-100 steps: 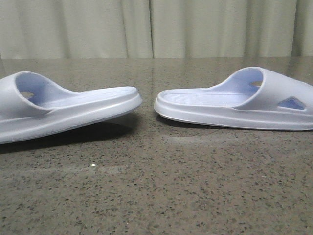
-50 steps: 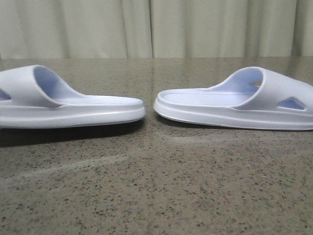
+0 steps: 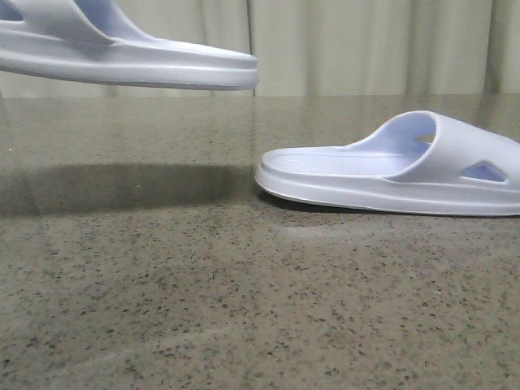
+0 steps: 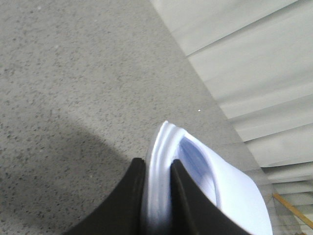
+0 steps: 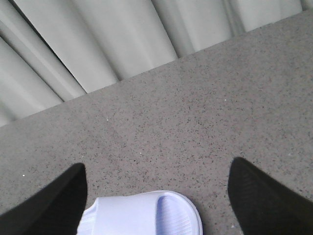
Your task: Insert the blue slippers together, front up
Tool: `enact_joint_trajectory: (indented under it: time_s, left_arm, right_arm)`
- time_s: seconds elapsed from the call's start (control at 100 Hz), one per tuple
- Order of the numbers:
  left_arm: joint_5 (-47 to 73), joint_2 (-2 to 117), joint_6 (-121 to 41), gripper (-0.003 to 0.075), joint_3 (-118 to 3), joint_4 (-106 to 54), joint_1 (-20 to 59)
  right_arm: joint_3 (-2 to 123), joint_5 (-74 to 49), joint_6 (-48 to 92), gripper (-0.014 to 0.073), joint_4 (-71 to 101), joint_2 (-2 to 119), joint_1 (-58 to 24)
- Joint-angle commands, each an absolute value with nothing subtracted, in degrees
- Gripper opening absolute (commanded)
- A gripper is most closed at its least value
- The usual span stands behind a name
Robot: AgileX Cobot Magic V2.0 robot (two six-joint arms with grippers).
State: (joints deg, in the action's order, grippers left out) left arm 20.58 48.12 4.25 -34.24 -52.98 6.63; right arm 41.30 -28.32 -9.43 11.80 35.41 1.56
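Front view: left slipper [image 3: 130, 61] has risen off the table [image 3: 244, 309] to upper left, clamped in left gripper [image 4: 157, 196]. Right slipper [image 3: 390, 175] unmoved, centre right; right gripper [image 5: 156, 196] spread wide above it. Joining pending.

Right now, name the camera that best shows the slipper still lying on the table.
The front view: the resting slipper appears nearly whole in side profile, flat on the table, strap and triangular cut-out visible. The right wrist view catches only one rounded end of it between the open right gripper fingers. The left wrist view misses it, showing only the lifted slipper.
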Motion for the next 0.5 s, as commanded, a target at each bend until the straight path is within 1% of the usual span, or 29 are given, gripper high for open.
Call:
enact_joint_trajectory:
  time_s: [0.0, 0.24, 0.49]
  left_arm:
    - [19.1, 47.5, 4.2, 0.0017, -36.5, -54.2, 6.5]
    - [19.0, 47.5, 4.2, 0.0017, -36.5, -53.8, 6.5]
    - [17.8, 47.5, 4.2, 0.0016, -36.5, -53.8, 6.5]
  right_arm:
    - [43.5, -24.5, -9.1, 0.0518, 11.3, 38.2, 1.9]
    - [43.5, -23.4, -15.4, 0.0518, 12.0, 47.2, 1.9]
    - [43.5, -21.4, -16.7, 0.0518, 17.1, 57.3, 1.9]
